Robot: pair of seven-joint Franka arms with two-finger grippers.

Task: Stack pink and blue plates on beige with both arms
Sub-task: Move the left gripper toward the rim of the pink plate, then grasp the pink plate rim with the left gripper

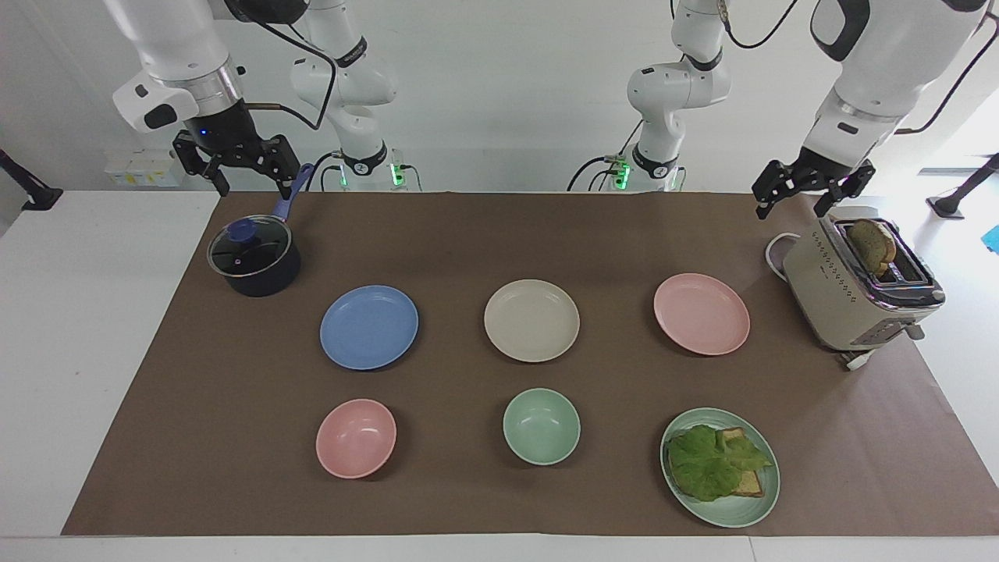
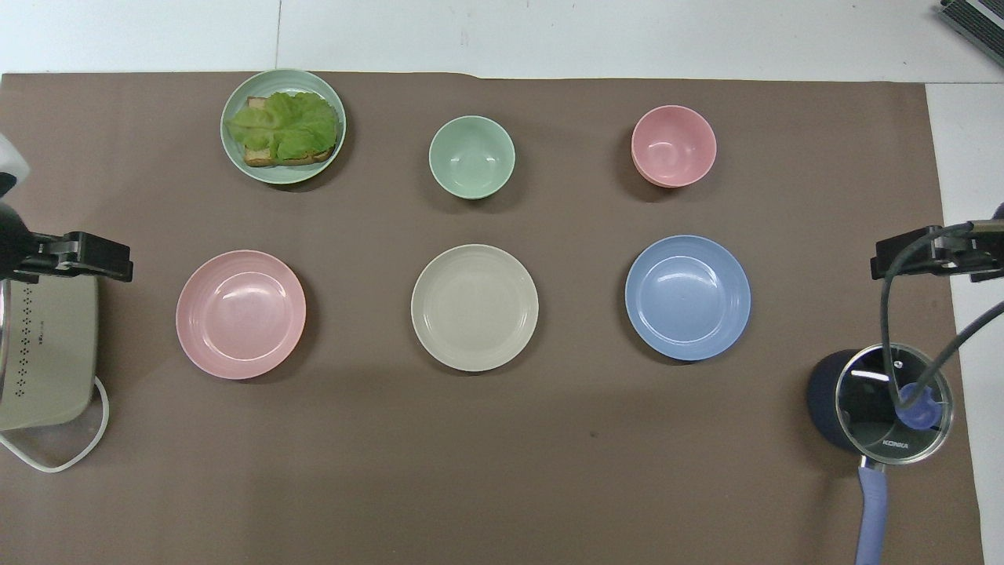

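Three equal plates lie in a row across the middle of the brown mat. The beige plate (image 1: 531, 320) (image 2: 474, 307) is the middle one. The blue plate (image 1: 368, 326) (image 2: 687, 297) lies toward the right arm's end and the pink plate (image 1: 701, 314) (image 2: 240, 314) toward the left arm's end. All three are bare and apart from each other. My right gripper (image 1: 251, 183) hangs open and empty over the mat near the saucepan. My left gripper (image 1: 790, 207) hangs open and empty beside the toaster, over the mat.
A dark saucepan (image 1: 254, 255) with a glass lid sits near the blue plate. A beige toaster (image 1: 858, 281) holding a toast slice stands by the pink plate. Farther from the robots are a pink bowl (image 1: 355, 438), a green bowl (image 1: 541, 426) and a green plate (image 1: 734, 515) with lettuce and toast.
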